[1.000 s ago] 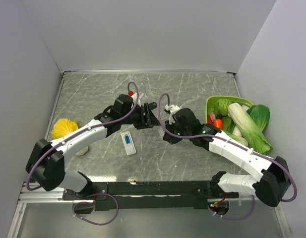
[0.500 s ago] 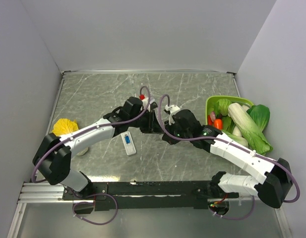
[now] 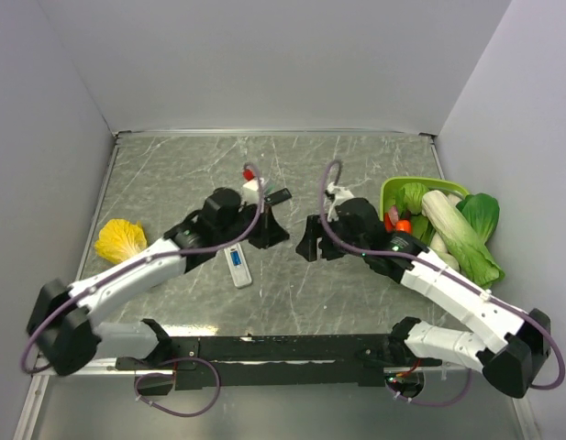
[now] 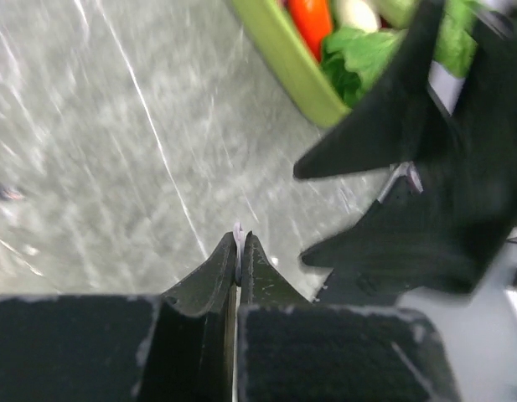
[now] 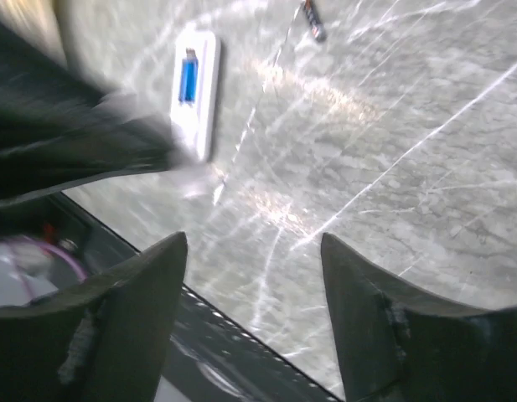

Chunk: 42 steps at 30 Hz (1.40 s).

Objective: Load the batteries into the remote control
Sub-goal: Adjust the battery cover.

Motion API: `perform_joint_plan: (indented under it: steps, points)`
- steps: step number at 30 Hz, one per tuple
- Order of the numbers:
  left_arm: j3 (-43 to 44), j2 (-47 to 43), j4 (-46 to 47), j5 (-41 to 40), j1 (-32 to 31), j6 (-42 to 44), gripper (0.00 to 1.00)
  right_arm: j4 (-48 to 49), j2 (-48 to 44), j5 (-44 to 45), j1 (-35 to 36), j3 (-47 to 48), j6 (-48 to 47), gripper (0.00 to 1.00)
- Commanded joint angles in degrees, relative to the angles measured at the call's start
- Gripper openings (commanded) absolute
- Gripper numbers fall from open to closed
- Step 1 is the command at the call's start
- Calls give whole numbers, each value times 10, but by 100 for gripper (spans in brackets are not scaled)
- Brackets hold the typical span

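The white remote control [image 3: 238, 265] lies flat on the table, with a blue battery [image 3: 235, 259] in its open compartment. The right wrist view shows it too, the remote control [image 5: 197, 100] holding the blue battery [image 5: 188, 79]. A small dark cell [image 5: 313, 22] lies farther off on the table. Just right of the remote, my left gripper [image 3: 271, 231] is shut, and a thin pale sliver [image 4: 237, 230] pokes out between its tips [image 4: 239, 237]. My right gripper [image 3: 306, 246] faces it a short way off, open, with nothing between its fingers [image 5: 254, 244].
A green basket [image 3: 389, 191] of vegetables stands at the right, with bok choy [image 3: 466, 236] spilling over its side; its rim [image 4: 287, 59] shows in the left wrist view. A yellow object [image 3: 117, 238] lies at the left. The black base rail [image 3: 283, 348] runs along the near edge.
The two grippers were together a second ago. My left gripper has shut on the thin sliver, my right gripper has opened and risen a little, and the left arm has pulled left.
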Motion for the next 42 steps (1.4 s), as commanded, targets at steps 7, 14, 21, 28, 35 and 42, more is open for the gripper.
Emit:
perform_joint_plan:
  steps: [7,14,21,28,35,42]
  points:
    - [-141,-196,248,-26,-15,182,2,147,-56,-190,-52,-7,120,80]
    - [-150,-202,325,64,-15,130,4,278,-41,-310,-52,-23,23,77]
    - [-142,-211,350,91,-15,102,4,316,-47,-347,-51,-33,-48,70]
    - [-136,-215,347,127,-15,84,2,320,-64,-355,-54,-31,-103,50]
    - [-129,-217,322,144,-15,74,6,307,-67,-381,-55,-18,-148,8]
    - [-91,-222,221,111,2,42,74,217,-75,-337,-55,10,-258,0]
